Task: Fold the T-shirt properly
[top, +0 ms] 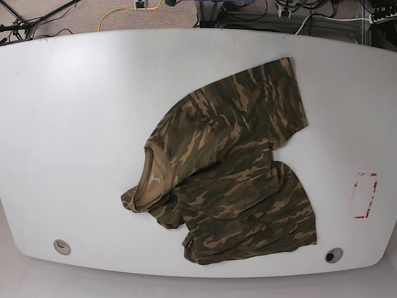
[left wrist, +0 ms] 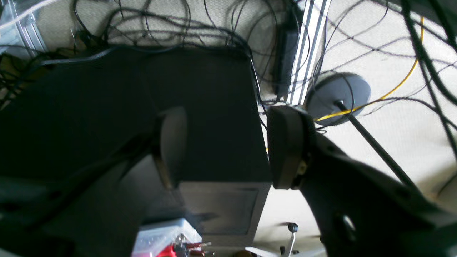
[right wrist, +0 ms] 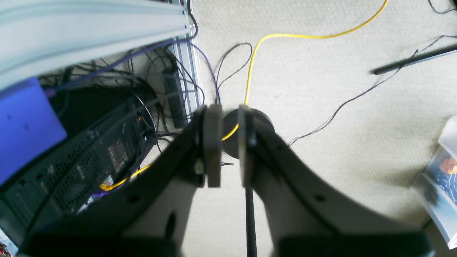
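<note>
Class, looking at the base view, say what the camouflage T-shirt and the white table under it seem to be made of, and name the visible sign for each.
The camouflage-print short-sleeved T-shirt looks like soft woven or knitted cloth, matte: it lies crumpled in folds and wrinkles. The white rounded table looks like a hard, smooth board, probably laminate or painted: it is flat with a faint sheen. Exact materials cannot be told.

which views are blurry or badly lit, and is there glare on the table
Left wrist view: underexposed, the left pincer nearly silhouetted, the carpet behind overbright. Right wrist view: the right pincer soft and out of focus. Base view: sharp, evenly lit T-shirt, with mild sheen on the table and curved edges suggesting lens distortion.
</note>
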Motion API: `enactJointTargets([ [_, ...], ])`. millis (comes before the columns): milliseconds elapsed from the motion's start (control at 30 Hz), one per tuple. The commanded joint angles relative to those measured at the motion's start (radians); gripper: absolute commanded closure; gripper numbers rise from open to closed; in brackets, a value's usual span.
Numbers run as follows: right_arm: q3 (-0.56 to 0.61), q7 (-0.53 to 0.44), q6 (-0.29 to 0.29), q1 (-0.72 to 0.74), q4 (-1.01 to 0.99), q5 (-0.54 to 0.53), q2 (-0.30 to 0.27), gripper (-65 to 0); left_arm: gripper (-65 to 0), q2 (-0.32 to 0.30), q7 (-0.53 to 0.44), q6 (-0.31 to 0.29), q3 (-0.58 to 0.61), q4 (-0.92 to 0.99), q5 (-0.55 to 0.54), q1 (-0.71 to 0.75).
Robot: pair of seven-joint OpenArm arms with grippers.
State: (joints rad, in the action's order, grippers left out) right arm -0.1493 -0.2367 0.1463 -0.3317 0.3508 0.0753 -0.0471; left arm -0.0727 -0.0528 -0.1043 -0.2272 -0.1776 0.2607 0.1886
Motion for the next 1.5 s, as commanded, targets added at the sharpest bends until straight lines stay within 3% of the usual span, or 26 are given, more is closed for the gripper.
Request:
enactJointTargets([
  [0,-0.001,-0.033,0.005,-0.014,0.009,0.001,-0.005,-7.2,-32.9,-0.001,-0.005,0.003,0.0,0.0,-0.005,0.006],
  [500,-0.002,-0.118,0.003,-0.033,0.002,0.002,-0.006,-7.2,-33.0,0.011,-0.046,0.01,0.009,-0.024,-0.011,0.065],
  [767,0.0,-0.114,0.003,-0.056,0.04,0.002,-0.005,-7.1,-33.3,0.014,-0.061,0.009,0.003,-0.029,-0.014,0.084],
  [967,0.001,-0.086,0.006,-0.13,0.191,0.002,-0.003,-7.0,-33.5,0.016,-0.077,0.008,0.001,-0.075,-0.011,0.119],
  [1467,0.002,-0.094,0.001,-0.205,0.267,0.003,0.003,-6.8,-32.8,0.017,-0.092,0.011,-0.009,-0.243,-0.014,0.21],
])
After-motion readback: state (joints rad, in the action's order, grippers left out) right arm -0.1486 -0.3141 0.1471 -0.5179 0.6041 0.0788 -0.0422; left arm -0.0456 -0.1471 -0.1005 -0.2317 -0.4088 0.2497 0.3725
